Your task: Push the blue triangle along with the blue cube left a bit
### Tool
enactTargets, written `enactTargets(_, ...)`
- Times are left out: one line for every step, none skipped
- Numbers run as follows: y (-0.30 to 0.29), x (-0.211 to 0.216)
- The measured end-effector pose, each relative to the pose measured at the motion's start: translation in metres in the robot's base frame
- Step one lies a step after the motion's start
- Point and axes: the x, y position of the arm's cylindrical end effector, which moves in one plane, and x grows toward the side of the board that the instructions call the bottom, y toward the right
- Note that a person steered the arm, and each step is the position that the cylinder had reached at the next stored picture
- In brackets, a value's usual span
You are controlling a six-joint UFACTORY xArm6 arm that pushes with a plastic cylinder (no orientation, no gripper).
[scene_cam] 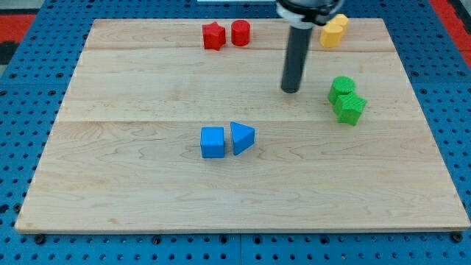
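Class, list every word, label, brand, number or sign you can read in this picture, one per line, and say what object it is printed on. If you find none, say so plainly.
None: no readable text, number or sign shows on the wooden board, on the blue cube, the blue triangle, the red, yellow or green blocks, or on the rod ending in my tip.

Two red blocks (227, 34), two yellow blocks (333, 32), two green blocks (346, 99) on wooden board (147, 184).
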Motion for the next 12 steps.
enactTargets(-0.044, 0.0)
enactTargets(-0.068, 0.0)
enactTargets(-0.068, 0.0)
enactTargets(-0.068, 0.0)
enactTargets(-0.068, 0.0)
enactTargets(-0.053, 0.02)
enactTargets(-0.036, 0.052)
enactTargets(-0.033, 0.088)
enactTargets(-0.033, 0.091)
enactTargets(-0.033, 0.091)
enactTargets(-0.036, 0.092)
enactTargets(-0.036, 0.096)
